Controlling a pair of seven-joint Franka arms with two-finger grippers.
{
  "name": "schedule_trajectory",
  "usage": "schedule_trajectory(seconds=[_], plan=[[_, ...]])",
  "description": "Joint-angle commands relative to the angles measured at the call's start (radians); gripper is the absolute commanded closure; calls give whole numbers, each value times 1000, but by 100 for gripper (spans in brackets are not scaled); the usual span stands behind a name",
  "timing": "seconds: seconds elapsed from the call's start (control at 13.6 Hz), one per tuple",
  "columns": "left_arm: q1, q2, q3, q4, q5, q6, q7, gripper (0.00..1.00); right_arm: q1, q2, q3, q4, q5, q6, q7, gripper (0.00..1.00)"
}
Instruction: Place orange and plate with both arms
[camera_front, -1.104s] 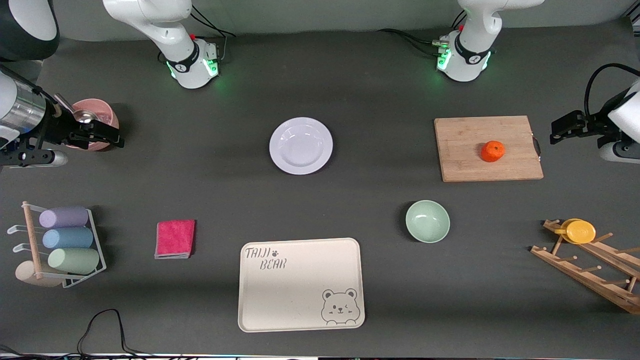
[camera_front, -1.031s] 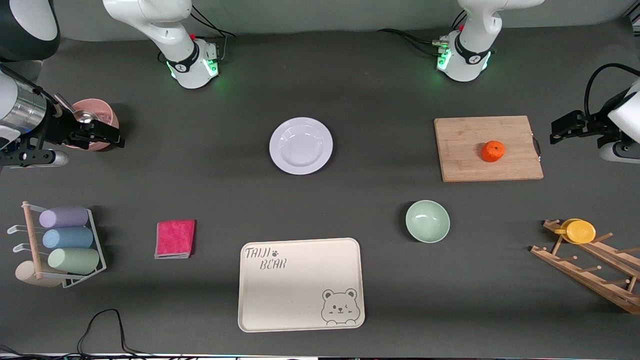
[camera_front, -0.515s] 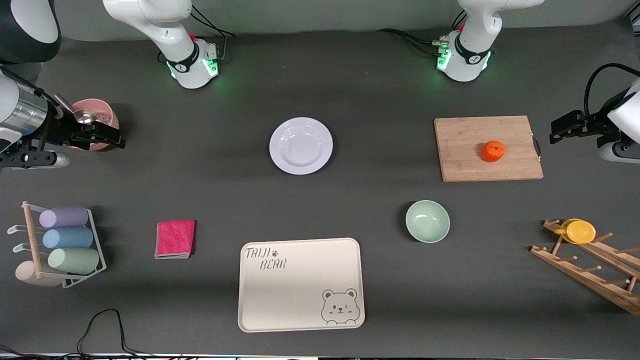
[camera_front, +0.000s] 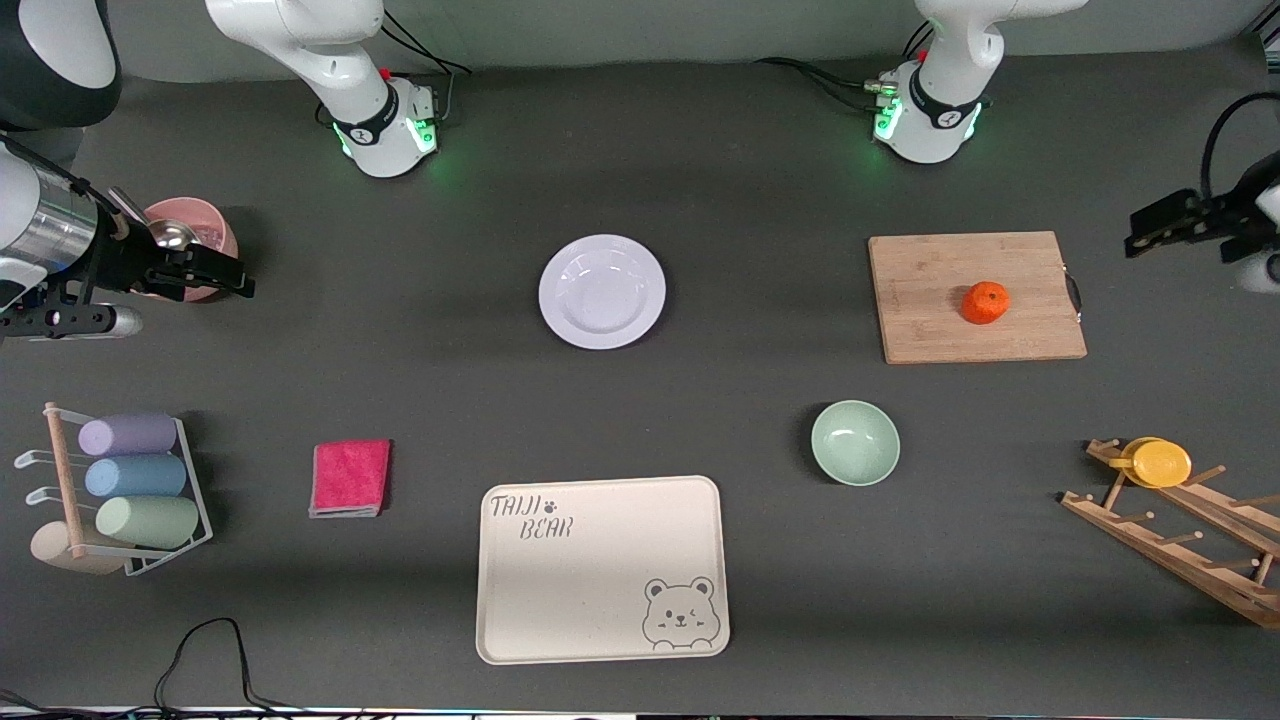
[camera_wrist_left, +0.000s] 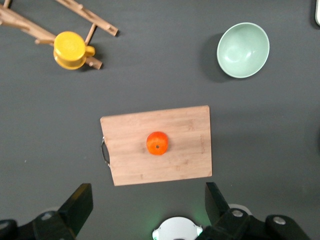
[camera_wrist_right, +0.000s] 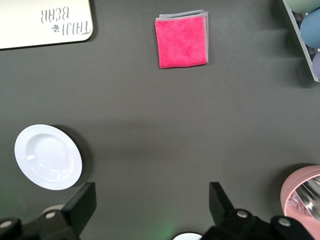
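While both arms hang high above the table, neither holds anything. Rising from its base at the top of the front view, the left arm bends out past the table's edge at its own end, and the left gripper (camera_front: 1160, 228) shows there as a black shape in the air, pointing back toward the table's middle. Its wrist camera looks straight down between the two black fingers (camera_wrist_left: 77, 202), which stand wide apart with nothing between them. Directly under that gap lies the wooden cutting board (camera_front: 940, 330), and the orange (camera_front: 986, 302) sits on it, near its middle, well below the fingers and apart from them. The green bowl (camera_front: 855, 442) and a yellow cup (camera_front: 1160, 463) on a wooden rack (camera_front: 1180, 545) lie farther out from this gripper, nearer to the front camera.

At the table's other end, the right arm reaches out likewise, and the right gripper (camera_front: 215, 273) hovers over bare table, off to one side of a pink bowl (camera_front: 190, 240) holding a metal spoon. Its fingers (camera_wrist_right: 82, 202) are also spread wide and empty. The plate (camera_front: 602, 291) rests flat on the dark table toward the middle, well apart from this gripper. A pink cloth (camera_front: 351, 477) and the cream bear tray (camera_front: 600, 568) lie nearer to the front camera.
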Motion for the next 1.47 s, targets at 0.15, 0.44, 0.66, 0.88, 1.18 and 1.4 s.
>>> schedule_trajectory(seconds=[0.15,0.44,0.66,0.88,1.18,1.4], plan=[[24,-300,9,-354,11,75,11,0,5,8,-9,28,15,-18,4,0],[41,-472,13,-540,15,94,12,0,-10,20,-30,54,15,-16,-9,0],[39,-469,13,-554,28,112,11,0,-12,63,-52,92,15,-13,-11,0],[38,-466,12,-657,28,224,11,0,-16,140,-58,161,15,-13,-9,0],[39,-421,13,-824,28,435,12,0,-33,249,-58,259,17,-15,6,0],[39,-373,12,-945,34,622,12,0,-29,306,-55,304,18,-12,6,0]])
